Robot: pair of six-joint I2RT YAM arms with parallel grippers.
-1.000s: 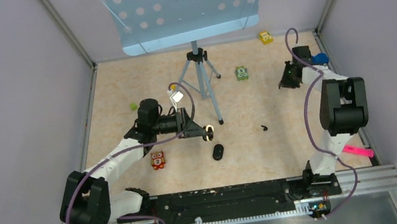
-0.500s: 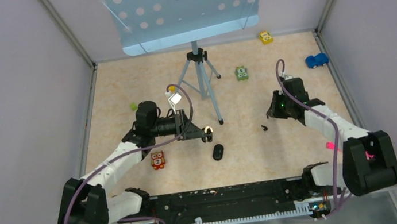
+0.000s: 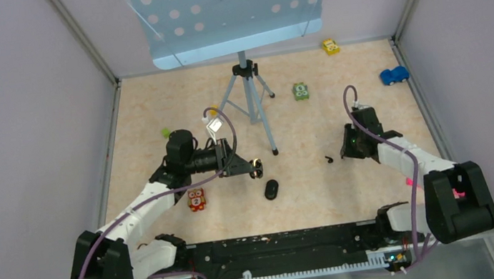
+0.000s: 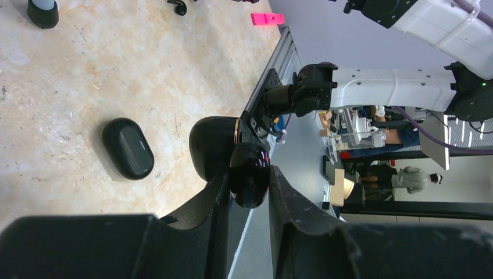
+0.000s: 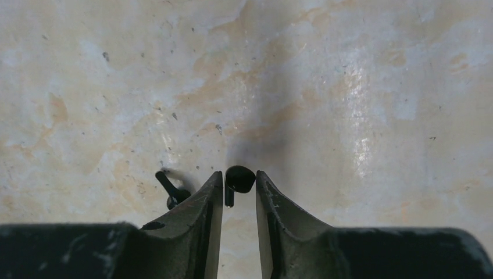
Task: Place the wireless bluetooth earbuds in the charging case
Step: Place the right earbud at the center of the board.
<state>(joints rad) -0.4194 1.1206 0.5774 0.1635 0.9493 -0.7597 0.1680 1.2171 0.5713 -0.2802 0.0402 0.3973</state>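
Barely held, one tiny black stemmed earbud (image 5: 239,178) sits pinched at the very tips of the right gripper (image 5: 239,174), well right of the small black oval object. So shallow a hold may let it squirt free on lifting, or knock the twin earbud (image 5: 170,192) just beside. Near the oval object, the left gripper (image 4: 249,170) clamps the open glossy black charging case.

Both arms reach inward, grippers turned toward each other.
The left arm (image 3: 139,204) stretches rightward and level, its wrist rolled sideways, and the left gripper (image 4: 249,174) is clamped on a glossy black object (image 4: 249,185). The right arm (image 3: 405,155) bends leftward. The right gripper (image 5: 238,174) points down, its fingers (image 5: 209,203) narrowed about an earbud (image 5: 239,178); whether it grips is unclear.
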